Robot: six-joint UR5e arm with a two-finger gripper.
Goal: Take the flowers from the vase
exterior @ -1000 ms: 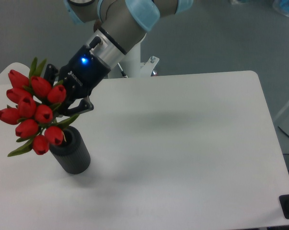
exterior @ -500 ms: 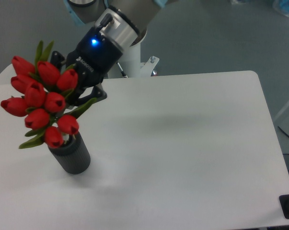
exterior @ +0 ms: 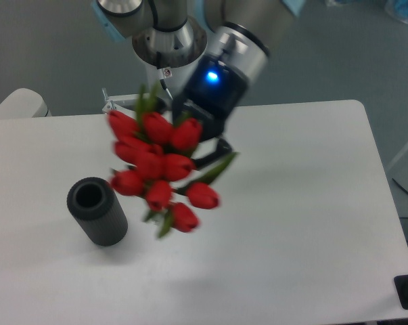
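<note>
The red tulip flowers [exterior: 160, 166], slightly blurred, hang clear above the table, apparently fully out of the upright black vase [exterior: 97, 210] to their left.

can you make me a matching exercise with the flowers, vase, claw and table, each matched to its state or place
Things:
1. flowers
2. vase
3. claw
4. table

States:
a. white, with the vase standing on it
b. empty, dark hole showing on top
c. in the air, right of the vase
d. black, closed on the stems behind the red buds

Pairs: 1-c, 2-b, 3-d, 4-a
</note>
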